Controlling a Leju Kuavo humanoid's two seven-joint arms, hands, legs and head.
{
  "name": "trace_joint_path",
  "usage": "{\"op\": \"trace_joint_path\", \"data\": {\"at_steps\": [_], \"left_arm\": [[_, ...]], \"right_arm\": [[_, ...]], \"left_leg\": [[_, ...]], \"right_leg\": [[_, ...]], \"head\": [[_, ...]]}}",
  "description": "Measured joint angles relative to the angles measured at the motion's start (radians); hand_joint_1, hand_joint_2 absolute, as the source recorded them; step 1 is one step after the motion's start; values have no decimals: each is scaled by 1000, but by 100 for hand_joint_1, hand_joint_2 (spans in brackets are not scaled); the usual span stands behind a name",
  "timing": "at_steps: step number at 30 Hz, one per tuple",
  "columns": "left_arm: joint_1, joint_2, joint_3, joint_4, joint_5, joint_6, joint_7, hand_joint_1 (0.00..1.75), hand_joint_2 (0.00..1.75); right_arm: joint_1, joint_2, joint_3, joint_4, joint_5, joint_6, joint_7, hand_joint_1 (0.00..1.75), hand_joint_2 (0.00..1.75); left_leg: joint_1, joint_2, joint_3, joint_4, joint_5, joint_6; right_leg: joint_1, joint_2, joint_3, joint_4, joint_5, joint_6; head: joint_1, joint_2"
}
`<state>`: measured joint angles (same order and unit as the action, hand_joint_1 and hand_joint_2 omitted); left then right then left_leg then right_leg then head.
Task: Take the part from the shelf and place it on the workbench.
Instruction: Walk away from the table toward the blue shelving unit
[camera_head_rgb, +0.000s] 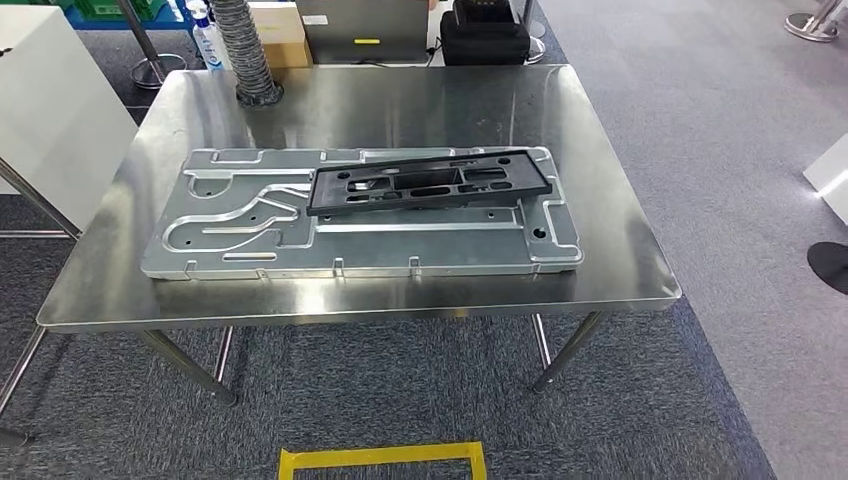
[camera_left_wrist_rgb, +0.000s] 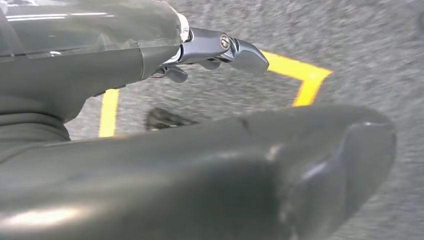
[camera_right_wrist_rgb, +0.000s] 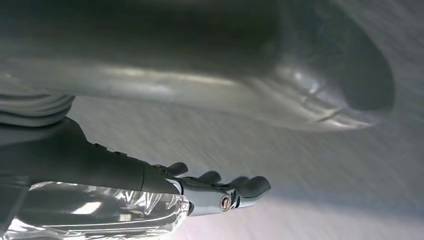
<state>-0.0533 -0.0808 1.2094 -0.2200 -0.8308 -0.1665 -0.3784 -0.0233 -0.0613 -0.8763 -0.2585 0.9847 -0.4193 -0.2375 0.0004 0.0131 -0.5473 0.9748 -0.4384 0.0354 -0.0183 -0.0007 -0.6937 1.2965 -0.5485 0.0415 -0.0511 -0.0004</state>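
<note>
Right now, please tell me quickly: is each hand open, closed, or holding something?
Left hand: open, holding nothing, hanging over the floor.
Right hand: open, holding nothing, fingers extended.

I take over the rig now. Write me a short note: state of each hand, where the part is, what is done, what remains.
Left hand: empty, fingers apart, hanging over the carpet by the yellow floor tape.
Right hand: empty, fingers apart, over the floor.
Black part: lies on the machined metal plate on the steel workbench, touched by no hand.
Done: the part appears placed.
Left: probably nothing; check that it sits properly.
</note>
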Motion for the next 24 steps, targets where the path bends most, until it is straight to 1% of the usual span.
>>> {"op": "trace_joint_path", "data": {"at_steps": [1, 2, 3, 4, 5, 6, 7, 8, 9, 10, 11, 12, 13, 14, 15, 16, 17, 18, 19, 20, 21, 22, 23, 24], "left_arm": [[1, -3, -2, 0, -8, 3, 8, 0, 0], [1, -7, -4, 0, -16, 6, 15, 0, 0], [0, -10, -7, 0, -23, 9, 22, 0, 0], [0, -14, -10, 0, -31, 11, 29, 0, 0], [-1, -16, -13, 0, -37, 13, 35, 0, 0], [-2, -19, -17, 0, -41, 14, 40, 0, 0], [-2, -20, -21, 0, -45, 14, 43, 0, 0], [-1, -21, -24, 1, -48, 14, 46, 0, 0], [0, -23, -26, 1, -51, 14, 49, 0, 0], [1, -24, -28, 2, -55, 14, 52, 0, 0], [1, -25, -29, 3, -58, 14, 55, 0, 0], [0, -27, -30, 4, -61, 14, 57, 0, 0], [-1, -28, -31, 4, -64, 13, 59, 0, 0], [-3, -28, -32, 5, -66, 13, 59, 0, 0], [-4, -29, -33, 5, -67, 12, 60, 0, 0], [-5, -29, -34, 5, -67, 10, 59, 0, 0], [-7, -30, -35, 5, -68, 7, 58, 0, 0], [-10, -30, -37, 5, -69, 3, 56, 0, 0], [-14, -31, -39, 5, -71, -1, 55, 0, 0], [-18, -32, -42, 5, -74, -5, 53, 0, 0], [-20, -33, -44, 5, -78, -7, 52, 0, 0], [-21, -35, -47, 6, -81, -8, 52, 0, 0], [-20, -38, -50, 6, -83, -9, 52, 0, 0], [-19, -40, -51, 7, -84, -8, 52, 0, 0]], "right_arm": [[-1, 7, 0, 7, 6, 27, 23, 0, 0], [-3, 14, 0, 12, 11, 54, 42, 0, 0], [-6, 20, 1, 15, 15, 81, 59, 0, 0], [-9, 28, 1, 19, 17, 114, 78, 0, 0], [-11, 35, 1, 23, 18, 151, 96, 0, 0], [-13, 42, 1, 26, 20, 189, 113, 0, 0], [-13, 49, 1, 30, 21, 224, 128, 0, 0], [-13, 57, 1, 33, 24, 259, 142, 0, 0], [-14, 64, 1, 36, 27, 289, 153, 0, 0], [-15, 70, 1, 39, 31, 314, 163, 0, 0], [-16, 76, 2, 41, 34, 337, 169, 0, 0], [-17, 80, 2, 42, 37, 353, 168, 0, 0], [-18, 83, 3, 42, 39, 367, 162, 0, 0], [-19, 86, 4, 43, 41, 379, 149, 0, 0], [-21, 88, 4, 43, 42, 390, 134, 0, 0], [-24, 91, 5, 43, 44, 400, 117, 0, 0], [-26, 93, 5, 43, 46, 408, 100, 0, 0], [-30, 95, 7, 43, 50, 414, 82, 0, 0], [-32, 98, 9, 43, 54, 418, 65, 0, 0], [-34, 100, 12, 43, 59, 420, 51, 0, 0], [-36, 101, 15, 43, 63, 422, 41, 0, 0], [-37, 102, 17, 44, 67, 423, 35, 0, 0], [-37, 103, 18, 45, 71, 425, 34, 0, 0], [-37, 104, 20, 47, 75, 427, 34, 0, 0]], "left_leg": [[1, 0, -17, 5, 9, -4], [1, 0, -32, 13, 17, -9], [1, 0, -45, 21, 24, -14], [1, 0, -55, 27, 31, -20], [1, 1, -61, 31, 38, -27], [2, 2, -64, 31, 47, -34], [3, 2, -66, 29, 56, -41], [6, 1, -71, 33, 51, -47], [8, -1, -79, 48, 32, -53], [9, -2, -92, 83, -10, -58], [11, -4, -108, 139, -66, -62], [11, -4, -124, 206, -118, -65], [11, -4, -135, 271, -154, -68], [11, -4, -134, 315, -162, -69], [11, -4, -116, 326, -145, -68], [11, -4, -82, 302, -115, -66], [10, -4, -30, 247, -90, -61], [8, -5, 36, 167, -83, -55], [6, -4, 93, 87, -93, -48], [3, -4, 131, 26, -108, -40], [0, -4, 150, -9, -120, -32], [-1, -4, 146, -20, -118, -23], [-1, -1, 137, -20, -107, -16], [1, 1, 127, -22, -94, -7]], "right_leg": [[-2, 0, 40, -33, 28, 1], [-5, 0, 99, -99, 44, 0], [-4, 0, 159, -179, 43, -2], [-2, 1, 208, -250, 32, -7], [2, 1, 237, -298, 18, -14], [7, 1, 244, -318, 12, -22], [8, 0, 238, -319, 18, -30], [8, -2, 230, -321, 29, -39], [8, -5, 221, -322, 40, -49], [7, -8, 208, -324, 53, -57], [8, -10, 192, -324, 67, -63], [9, -10, 174, -323, 80, -66], [11, -10, 155, -322, 94, -67], [13, -10, 137, -321, 108, -67], [15, -10, 117, -318, 121, -66], [16, -10, 99, -315, 134, -65], [17, -10, 81, -311, 146, -62], [19, -9, 66, -306, 157, -58], [20, -10, 55, -301, 168, -54], [21, -11, 48, -299, 179, -49], [21, -12, 45, -300, 190, -43], [20, -14, 44, -304, 202, -36], [18, -12, 41, -306, 208, -31], [16, -10, 35, -297, 192, -25]], "head": [[0, 0], [0, 0], [0, 0], [0, 0], [0, 0], [0, 0], [0, 0], [0, 0], [0, 0], [0, 0], [0, 0], [0, 0], [0, 0], [0, 0], [0, 0], [0, 0], [0, 0], [0, 0], [0, 0], [0, 0], [0, 0], [0, 0], [0, 0], [0, 0]]}}
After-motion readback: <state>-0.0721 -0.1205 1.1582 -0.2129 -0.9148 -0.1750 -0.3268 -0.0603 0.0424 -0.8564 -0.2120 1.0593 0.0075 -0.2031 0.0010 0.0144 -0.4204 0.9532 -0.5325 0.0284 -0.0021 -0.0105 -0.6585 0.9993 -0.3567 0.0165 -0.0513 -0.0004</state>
